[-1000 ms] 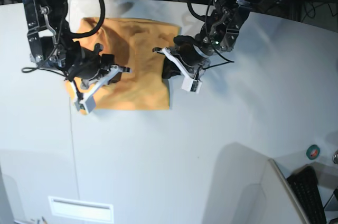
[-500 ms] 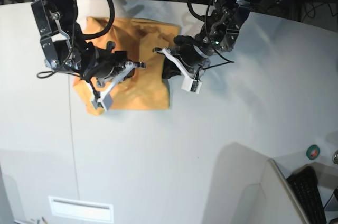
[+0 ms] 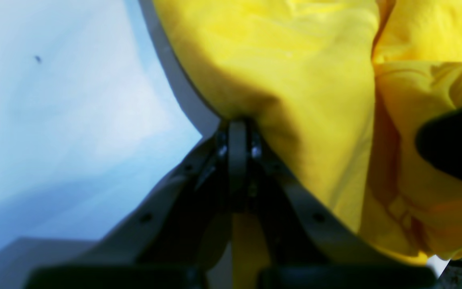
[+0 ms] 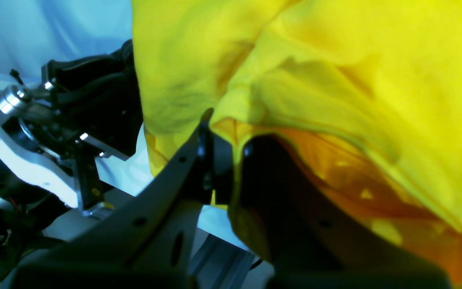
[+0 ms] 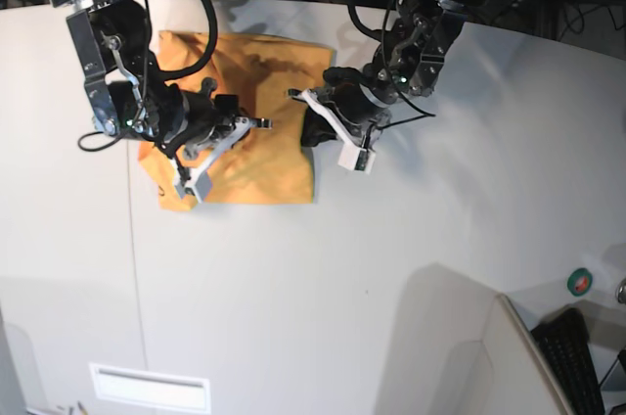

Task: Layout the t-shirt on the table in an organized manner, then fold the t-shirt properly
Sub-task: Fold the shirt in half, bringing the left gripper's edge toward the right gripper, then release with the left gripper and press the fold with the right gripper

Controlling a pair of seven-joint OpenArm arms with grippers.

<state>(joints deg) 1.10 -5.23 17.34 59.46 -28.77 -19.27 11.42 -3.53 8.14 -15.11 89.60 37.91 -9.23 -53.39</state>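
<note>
**Both tools pinch the orange-yellow shirt on the pale worktop**

The plain orange-yellow soft cloth short-sleeved t-shirt lies on the large smooth off-white worktop, toward its 11 o'clock part in the base view. It forms a roughly rectangular patch with a straight lower edge and rumpled folds across its upper half.

The left tool sits at the shirt's 3 o'clock edge. In the left wrist view, the left tool has its jaws pressed together on a ridge of the yellow cloth, which rises away from the tips toward 12 and 1 o'clock. Bare worktop fills the 9 o'clock side of that view.

The right tool is over the middle-left part of the shirt in the base view, with its black arm reaching in from 10 o'clock. In the right wrist view, the right tool is closed on a fold of the cloth; fabric drapes over the jaw at 3 o'clock, and a darker orange underside shows beneath the raised layer at 4 o'clock. The other arm's black and white body appears at 9 o'clock in that view, just beside the shirt's edge.

A small green-and-red round object rests near the worktop's 4 o'clock corner, well apart from the shirt. A black keyboard lies at 5 o'clock.
</note>
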